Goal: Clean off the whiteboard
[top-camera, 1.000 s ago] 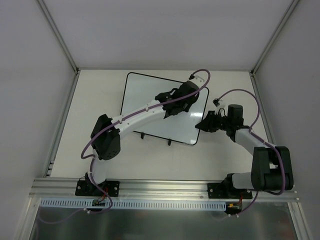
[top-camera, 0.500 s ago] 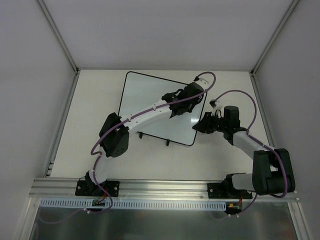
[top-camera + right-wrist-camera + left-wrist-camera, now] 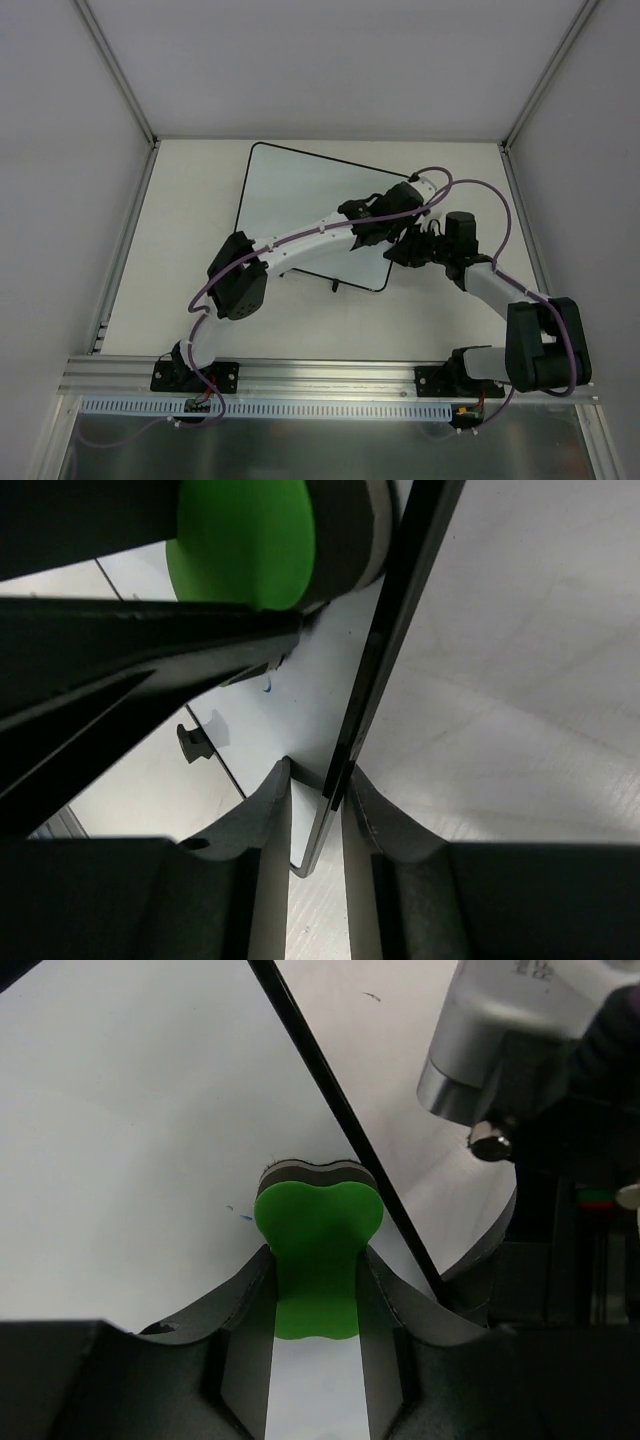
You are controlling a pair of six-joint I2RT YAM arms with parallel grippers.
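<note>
The whiteboard is held at a slant over the table, in its far middle part, turned a little askew. From above, almost all of its face shows plain white. The left wrist view shows two tiny blue flecks on the board close to its right rim, just left of the eraser. These seem to be the last of the writing. The eraser is a green block with a dark pad, and its pad end lies against the board beside that rim. The left tool pinches the eraser from both sides, with its arm reaching across the board from the near left. The right tool comes in from the right, one finger on each side of the board's thin black rim. It appears pressed together on the rim, steadying the board. The erasing looks nearly done: only the flecks by the right edge need a last pass, though the arm hides part of the board.
</note>
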